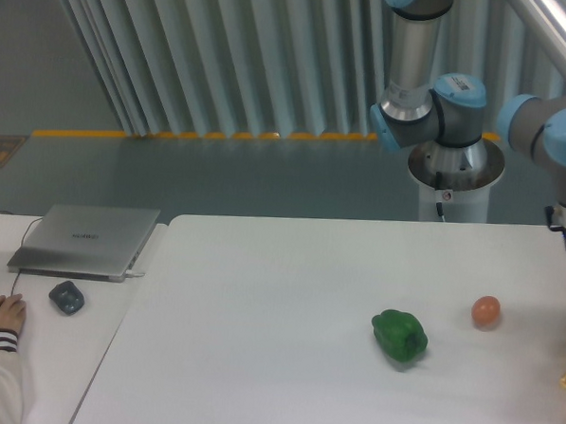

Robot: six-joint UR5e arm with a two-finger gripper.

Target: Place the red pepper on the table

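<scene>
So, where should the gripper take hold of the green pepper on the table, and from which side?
Probably from straight above, closing across the narrower width of the green pepper. It lies on its side on the table, elongated from upper left to lower right, with free space around it. The gripper itself is out of view now.

Gripper and red pepper apparently lie off-frame.

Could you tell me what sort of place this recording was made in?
Probably a robotics lab or industrial test cell: a robot arm mounted beside a white table, an operator's laptop, and yellow floor marking.
</scene>
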